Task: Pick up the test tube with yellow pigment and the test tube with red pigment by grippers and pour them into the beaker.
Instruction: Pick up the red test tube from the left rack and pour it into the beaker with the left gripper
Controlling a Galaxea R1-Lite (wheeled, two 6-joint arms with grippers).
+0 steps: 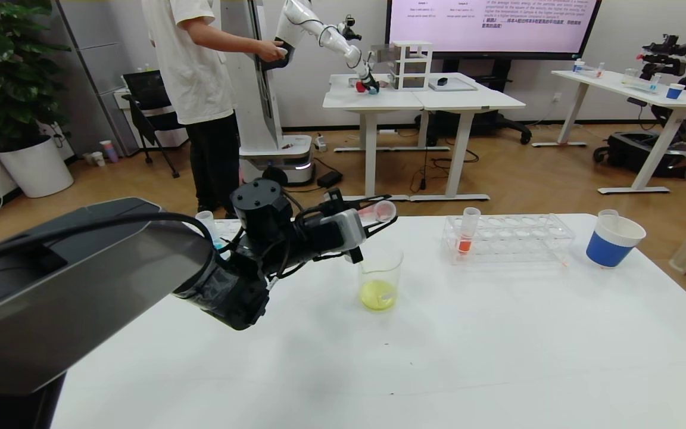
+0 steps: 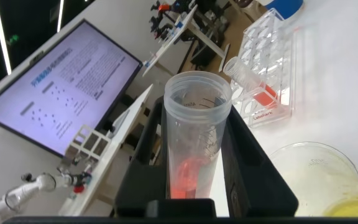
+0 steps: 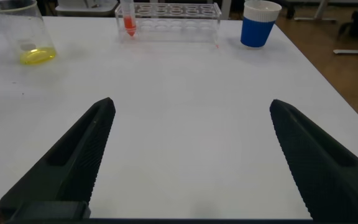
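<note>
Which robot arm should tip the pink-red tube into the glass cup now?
Probably the left. Its gripper already clamps the slim clear tube of pale red liquid, tilted just above the clear glass beaker. The right gripper is open, empty and farther away.

Red-pigment test tube [image 1: 379,213] tilted above beaker [image 1: 380,277] of yellow liquid.

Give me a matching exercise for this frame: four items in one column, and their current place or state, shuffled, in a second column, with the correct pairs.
Items:
1. test tube with red pigment
2. beaker
3. tube of orange-red liquid
4. right gripper

States:
A. standing in the clear rack
B. open above the bare table, holding nothing
C. clamped in the left gripper above the beaker, lying nearly level
D. on the table with yellow liquid at the bottom

Pairs: 1-C, 2-D, 3-A, 4-B
</note>
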